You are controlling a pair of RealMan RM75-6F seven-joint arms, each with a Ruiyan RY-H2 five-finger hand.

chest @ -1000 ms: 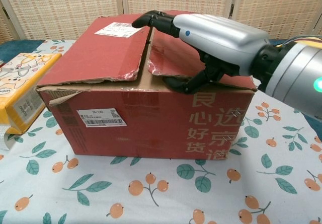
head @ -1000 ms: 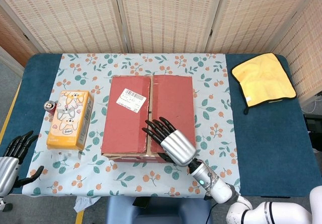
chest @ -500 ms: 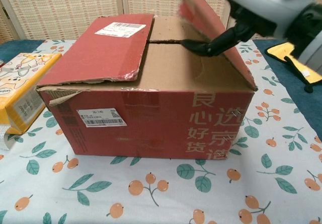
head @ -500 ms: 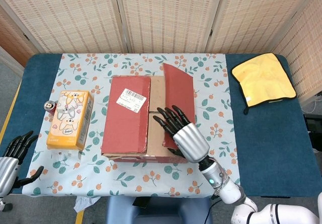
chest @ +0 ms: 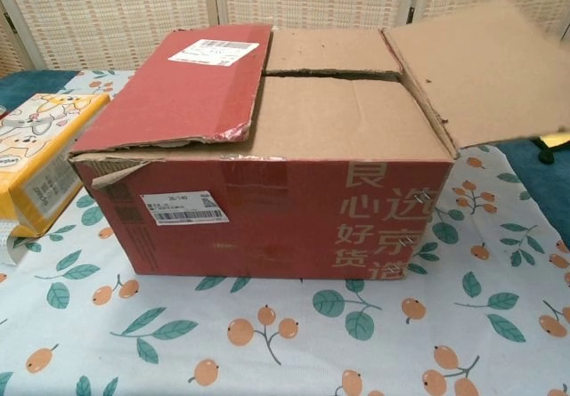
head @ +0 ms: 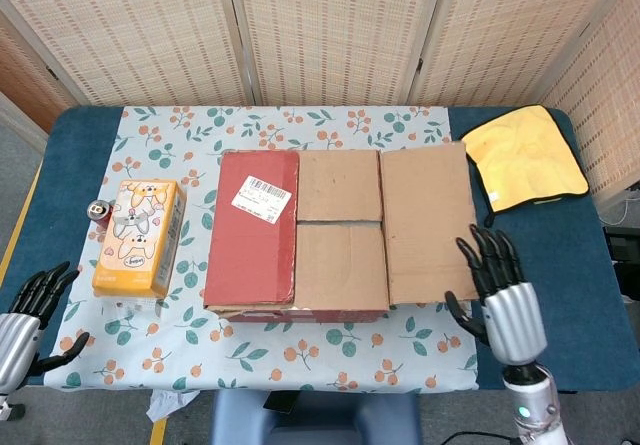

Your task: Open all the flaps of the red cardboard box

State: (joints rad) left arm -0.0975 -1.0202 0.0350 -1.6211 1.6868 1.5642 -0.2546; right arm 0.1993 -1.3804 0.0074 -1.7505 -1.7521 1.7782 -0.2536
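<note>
Fingers spread and empty on both hands: right hand (head: 497,297) at 4 o'clock of the red cardboard box (head: 295,233), left hand (head: 25,315) far off at 8. Box sits mid-table, seam running 12 to 6. Its stiff, light left flap (head: 254,227) lies shut; lift it by the seam edge.

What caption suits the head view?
Red cardboard box with right flap folded out, left flap closed, both hands open.
</note>
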